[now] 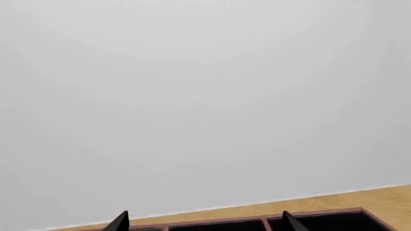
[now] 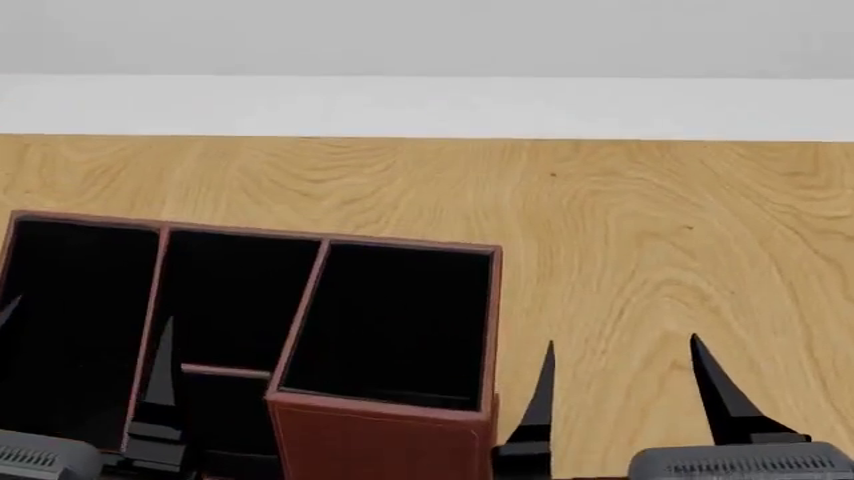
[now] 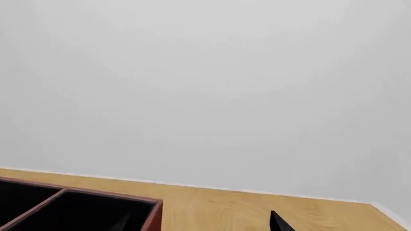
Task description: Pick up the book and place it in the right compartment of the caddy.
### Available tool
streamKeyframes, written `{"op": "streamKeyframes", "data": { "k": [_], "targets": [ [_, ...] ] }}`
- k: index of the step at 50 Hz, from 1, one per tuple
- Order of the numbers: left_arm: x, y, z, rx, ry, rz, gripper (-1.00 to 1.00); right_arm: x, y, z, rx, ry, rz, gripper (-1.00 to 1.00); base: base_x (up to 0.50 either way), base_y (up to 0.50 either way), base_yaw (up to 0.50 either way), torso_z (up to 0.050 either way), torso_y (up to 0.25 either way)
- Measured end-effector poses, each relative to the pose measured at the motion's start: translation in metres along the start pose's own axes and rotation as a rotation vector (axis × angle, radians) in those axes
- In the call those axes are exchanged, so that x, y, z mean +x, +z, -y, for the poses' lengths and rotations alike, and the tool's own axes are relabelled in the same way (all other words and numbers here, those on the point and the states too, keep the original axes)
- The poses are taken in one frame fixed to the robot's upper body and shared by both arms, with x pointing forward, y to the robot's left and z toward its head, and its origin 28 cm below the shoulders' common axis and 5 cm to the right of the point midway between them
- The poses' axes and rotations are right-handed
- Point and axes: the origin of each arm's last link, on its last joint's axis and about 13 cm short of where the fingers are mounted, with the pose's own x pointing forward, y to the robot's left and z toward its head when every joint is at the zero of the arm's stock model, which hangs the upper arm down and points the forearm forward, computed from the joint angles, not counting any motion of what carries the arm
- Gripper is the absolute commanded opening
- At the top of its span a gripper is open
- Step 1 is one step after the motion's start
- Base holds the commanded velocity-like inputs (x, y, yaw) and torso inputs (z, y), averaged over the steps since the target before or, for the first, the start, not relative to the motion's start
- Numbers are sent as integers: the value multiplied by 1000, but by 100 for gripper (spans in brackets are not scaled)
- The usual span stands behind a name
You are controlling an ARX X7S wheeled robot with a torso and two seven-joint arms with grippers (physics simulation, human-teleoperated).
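Note:
The book is out of view in every frame. The reddish-brown caddy (image 2: 376,432) with its black lining stands at the lower left of the head view. Its right compartment (image 2: 394,320) is the big square section and looks empty. My left gripper (image 2: 87,345) hangs open above the caddy's left sections, nothing between its fingers; the left wrist view shows the same gripper (image 1: 205,221) over the caddy's rim (image 1: 308,213). My right gripper (image 2: 621,365) is open and empty, with its left finger beside the caddy's right wall. In the right wrist view that gripper (image 3: 199,224) straddles the caddy's corner (image 3: 153,214).
A wooden tabletop (image 2: 627,220) stretches to the right of and behind the caddy. Its far edge meets a plain white wall (image 2: 427,105). The wrist views show mostly that wall (image 1: 205,96).

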Motion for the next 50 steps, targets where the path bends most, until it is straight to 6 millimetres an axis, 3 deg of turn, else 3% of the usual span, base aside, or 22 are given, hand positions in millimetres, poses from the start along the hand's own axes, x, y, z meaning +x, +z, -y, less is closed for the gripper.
{"op": "streamKeyframes", "data": {
  "k": [50],
  "targets": [
    [-1,3,-2,2,0,10,100,5,-3,-6,-60,5,-47,100,0,0,500,0,0]
  ]
}}
